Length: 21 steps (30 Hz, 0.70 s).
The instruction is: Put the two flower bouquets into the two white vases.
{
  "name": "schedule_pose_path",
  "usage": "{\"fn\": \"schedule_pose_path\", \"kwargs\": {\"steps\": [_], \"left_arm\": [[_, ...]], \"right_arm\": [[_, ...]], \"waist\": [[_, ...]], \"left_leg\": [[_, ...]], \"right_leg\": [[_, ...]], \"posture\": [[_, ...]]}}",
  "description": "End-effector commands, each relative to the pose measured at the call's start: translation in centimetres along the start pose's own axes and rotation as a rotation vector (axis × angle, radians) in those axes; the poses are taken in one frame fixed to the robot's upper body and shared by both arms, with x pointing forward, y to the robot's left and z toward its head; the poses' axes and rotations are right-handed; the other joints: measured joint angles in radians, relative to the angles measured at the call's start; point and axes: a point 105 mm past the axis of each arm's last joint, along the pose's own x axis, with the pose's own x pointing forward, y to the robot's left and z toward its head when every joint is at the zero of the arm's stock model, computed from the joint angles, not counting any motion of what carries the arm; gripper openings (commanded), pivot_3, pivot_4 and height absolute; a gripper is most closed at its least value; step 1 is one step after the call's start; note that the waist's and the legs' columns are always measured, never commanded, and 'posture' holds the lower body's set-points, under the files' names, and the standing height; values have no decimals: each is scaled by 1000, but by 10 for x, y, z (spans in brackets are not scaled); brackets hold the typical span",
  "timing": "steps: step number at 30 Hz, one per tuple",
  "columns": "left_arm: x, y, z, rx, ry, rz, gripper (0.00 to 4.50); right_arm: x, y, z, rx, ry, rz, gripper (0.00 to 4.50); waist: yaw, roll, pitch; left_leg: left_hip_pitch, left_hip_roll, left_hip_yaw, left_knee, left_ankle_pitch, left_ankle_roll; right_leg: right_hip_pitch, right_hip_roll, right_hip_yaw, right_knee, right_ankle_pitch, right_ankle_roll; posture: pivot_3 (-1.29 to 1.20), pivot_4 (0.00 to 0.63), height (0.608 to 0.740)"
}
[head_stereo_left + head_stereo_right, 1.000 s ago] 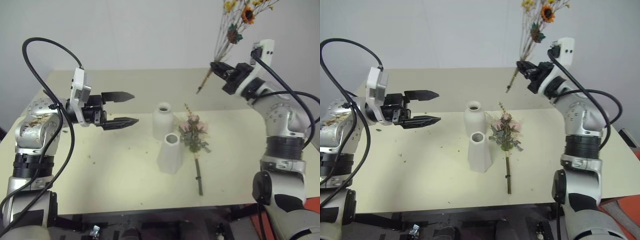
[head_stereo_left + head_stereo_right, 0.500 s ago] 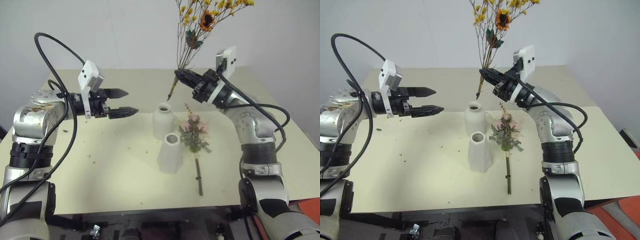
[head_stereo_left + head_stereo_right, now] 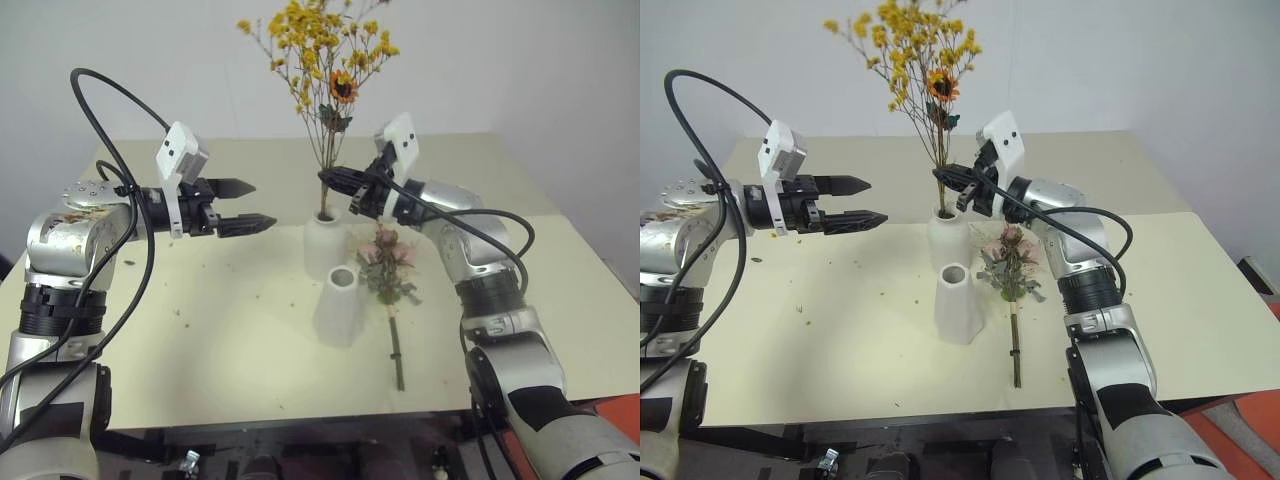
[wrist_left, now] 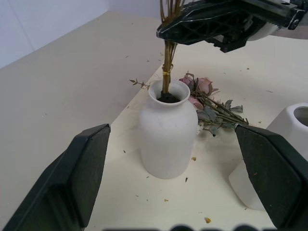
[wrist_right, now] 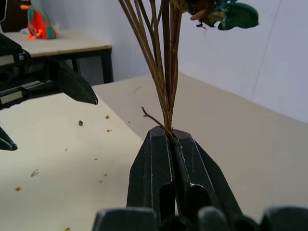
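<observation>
the bouquet of tiny yellow-orange dried flowers on thin tan stems [image 3: 325, 60] stands upright, its stem ends inside the mouth of the rounded, bottle-shaped matte white ceramic vase [image 3: 325, 250], which sits near the middle of the pale cream tabletop [image 3: 200, 340]. the right gripper [image 3: 330, 179] has its two black fingers pressed together around the tan stems just above the vase's short neck; in the right wrist view the stems rise straight out from between the closed fingertips [image 5: 173, 139]. a single orange, sunflower-like bloom with a dark centre [image 3: 344, 88] sits among the yellow sprays, with a small dark green leaf [image 3: 333, 121] just below it.

the left gripper [image 3: 258, 204] is held level above the table, to the left of the rounded vase and well apart from it, fingers spread open with nothing between them. its wrist view frames the rounded vase between its two black fingers [image 4: 86, 163].

the taller, tapered, cone-like matte white ceramic vase [image 3: 340, 308] stands just in front of the rounded one, nearer the robot, and is empty. the bouquet of pink roses with green leaves, pale sprigs and a dark stem [image 3: 388, 268] lies flat on the table just beside both vases on their right, blooms toward the far side and the dark stem [image 3: 397, 350] pointing toward the near table edge. small flecks of plant debris [image 3: 180, 312] are scattered over the tabletop.
</observation>
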Motion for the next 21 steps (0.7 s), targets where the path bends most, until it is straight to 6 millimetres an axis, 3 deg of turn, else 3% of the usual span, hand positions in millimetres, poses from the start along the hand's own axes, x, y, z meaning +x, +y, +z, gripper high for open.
{"fn": "schedule_pose_path", "kwargs": {"steps": [1, 11, 15, 21], "left_arm": [[-8, -1, 12, 41, -25, 16, 4500], [-10, 0, 12, 43, -28, 24, 4500], [-11, 0, 12, 44, -29, 23, 4500], [-10, -1, 13, 45, -30, 19, 4500]], "right_arm": [[3, -1, 9, -46, -20, 6, 59], [5, 1, -9, -53, 40, 27, 59], [4, 2, -10, -51, 40, 32, 1009], [-6, 5, -15, -50, 68, 39, 3068]], "waist": [[0, 0, 0], [-1, 0, 0], [-1, 0, 0], [0, 0, 0]], "left_leg": [[0, 0, 0, 0, 0, 0], [0, 0, 0, 0, 0, 0], [0, 0, 0, 0, 0, 0], [0, 0, 0, 0, 0, 0]], "right_leg": [[0, 0, 0, 0, 0, 0], [0, 0, 0, 0, 0, 0], [0, 0, 0, 0, 0, 0], [0, 0, 0, 0, 0, 0]], "posture": [[0, 150, 740], [0, 150, 740], [0, 150, 740], [0, 150, 740]]}}
